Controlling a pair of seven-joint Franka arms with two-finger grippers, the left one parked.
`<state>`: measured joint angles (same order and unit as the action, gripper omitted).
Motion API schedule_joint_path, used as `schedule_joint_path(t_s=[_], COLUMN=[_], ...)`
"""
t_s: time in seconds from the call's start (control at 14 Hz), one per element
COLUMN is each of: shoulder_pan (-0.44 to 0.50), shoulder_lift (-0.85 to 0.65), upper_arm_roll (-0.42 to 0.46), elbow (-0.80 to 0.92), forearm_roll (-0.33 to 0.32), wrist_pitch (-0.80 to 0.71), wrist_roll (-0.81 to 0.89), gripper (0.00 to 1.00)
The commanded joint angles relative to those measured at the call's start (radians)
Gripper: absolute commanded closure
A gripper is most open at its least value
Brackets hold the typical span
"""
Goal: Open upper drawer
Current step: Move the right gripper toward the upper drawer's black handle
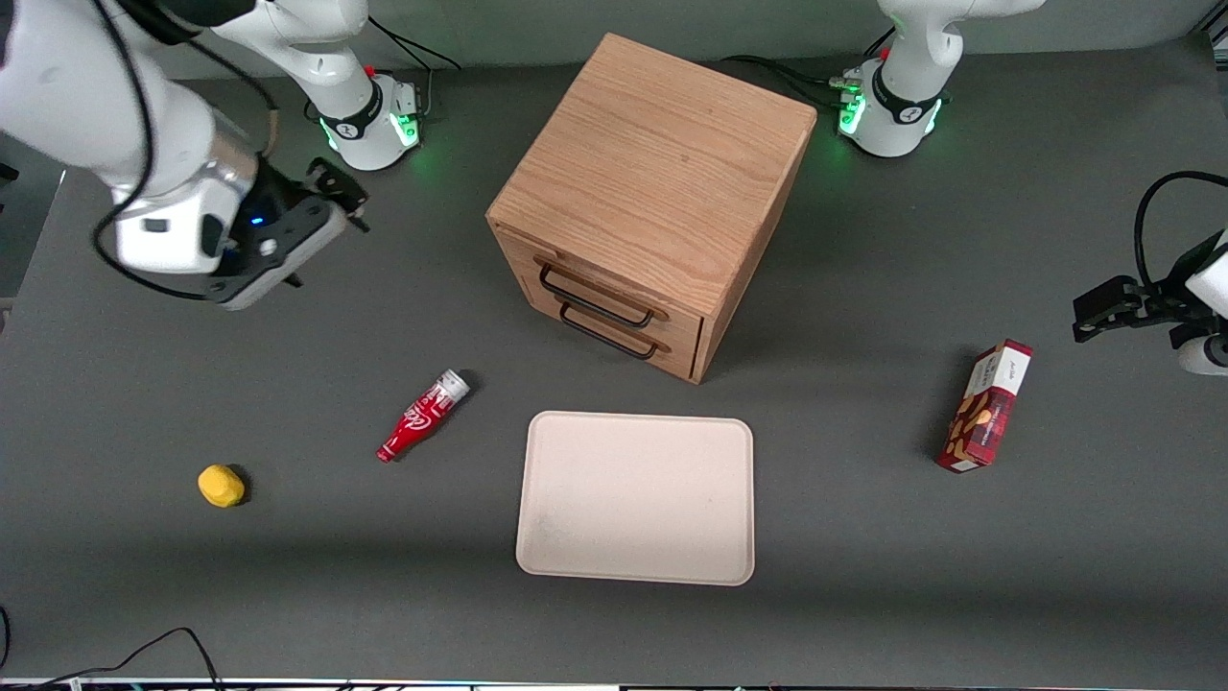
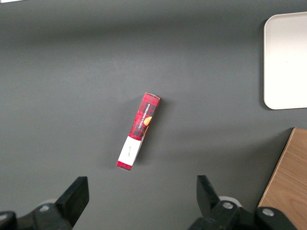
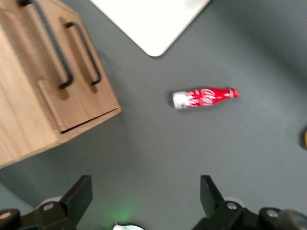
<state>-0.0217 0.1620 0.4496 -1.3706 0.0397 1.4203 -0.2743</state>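
Note:
The upper drawer [image 1: 574, 275] is the top one of the two in the light-oak cabinet [image 1: 662, 163]. It looks shut, with its thin black wire handle [image 1: 595, 294] just above the bottom drawer's identical handle [image 1: 610, 334]. The upper handle also shows in the right wrist view [image 3: 52, 47]. My right gripper [image 1: 338, 197] hangs above the table, well away from the cabinet toward the working arm's end. It is open and empty in the right wrist view [image 3: 146, 191], over bare grey table.
A red bottle [image 1: 422, 416] lies on the table between the gripper and a white tray [image 1: 635, 497], which sits in front of the cabinet. A yellow object [image 1: 221, 486] lies nearer the front camera. A red box [image 1: 986, 406] stands toward the parked arm's end.

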Motion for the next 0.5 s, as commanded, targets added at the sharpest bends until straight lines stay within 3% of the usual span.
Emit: schedule_joint_path(t_s=[0.0,0.14,0.43], shoulder_pan=[0.000,0.019,0.083], shoulder_lift=[0.068,0.106,0.204], upper_arm_roll=[0.069,0.121,0.130], elbow=[0.028,0.027,0.034], forearm_roll=[0.014,0.006,0.006], wrist_pitch=[0.044,0.097,0.189], wrist_roll=[-0.036,-0.033,-0.023], gripper=[0.00,0.00,0.00])
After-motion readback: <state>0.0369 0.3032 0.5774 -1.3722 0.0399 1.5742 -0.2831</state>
